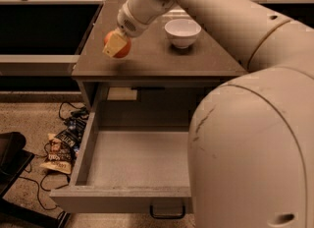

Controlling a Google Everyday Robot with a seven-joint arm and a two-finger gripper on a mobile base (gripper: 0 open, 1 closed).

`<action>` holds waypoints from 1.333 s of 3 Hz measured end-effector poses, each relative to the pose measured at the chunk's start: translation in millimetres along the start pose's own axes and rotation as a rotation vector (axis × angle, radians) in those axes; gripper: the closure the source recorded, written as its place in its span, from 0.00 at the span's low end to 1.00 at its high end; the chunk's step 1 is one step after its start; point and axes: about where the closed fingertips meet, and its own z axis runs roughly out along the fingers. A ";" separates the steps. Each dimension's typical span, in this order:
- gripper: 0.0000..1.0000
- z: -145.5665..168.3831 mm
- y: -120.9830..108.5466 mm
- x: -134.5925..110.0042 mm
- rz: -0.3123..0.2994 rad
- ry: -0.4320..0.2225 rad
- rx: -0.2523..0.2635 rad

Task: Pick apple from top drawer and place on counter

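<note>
My gripper [117,45] is over the left part of the counter [157,60], shut on the red-orange apple [122,49], which is at or just above the counter's surface. A pale yellow finger pad [113,45] covers the apple's left front. The top drawer [132,165] is pulled open below, and its grey inside holds nothing I can see. Its front panel with the dark loop handle [167,212] is at the bottom edge. My arm crosses from the right and hides the drawer's right side.
A white bowl [182,31] stands on the counter, right of the apple. Cables and snack wrappers [61,148] lie on the floor left of the drawer. A black object [12,153] sits at far left. Dark shelving runs behind the counter.
</note>
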 end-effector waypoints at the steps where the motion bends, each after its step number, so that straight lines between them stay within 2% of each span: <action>1: 1.00 36.5 10.7 33.3 0.037 0.044 -0.002; 2: 0.81 40.9 13.0 38.7 0.047 0.044 -0.003; 4: 0.34 33.0 12.0 31.7 0.047 0.044 -0.004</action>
